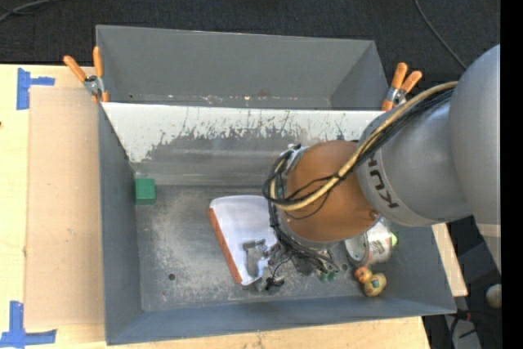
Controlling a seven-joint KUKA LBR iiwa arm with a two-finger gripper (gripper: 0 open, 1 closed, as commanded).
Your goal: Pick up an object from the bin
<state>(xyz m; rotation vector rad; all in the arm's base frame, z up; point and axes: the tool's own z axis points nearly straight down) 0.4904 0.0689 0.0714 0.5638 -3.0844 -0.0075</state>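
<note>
My gripper (260,259) is low in the bin's front middle, below the orange wrist cover, its dark fingers resting on the near end of a flat white pad with an orange edge (234,227). The pad lies slanted on the bin floor. To the right, partly behind the arm, lies a clear bottle-like thing with a yellow-green cap (377,242). A small orange and green toy (370,283) sits near the front right corner.
A small green cube (145,190) sits at the far left by the back wall. The arm reaches in from the right and covers much of the bin's right side. The left front floor is bare.
</note>
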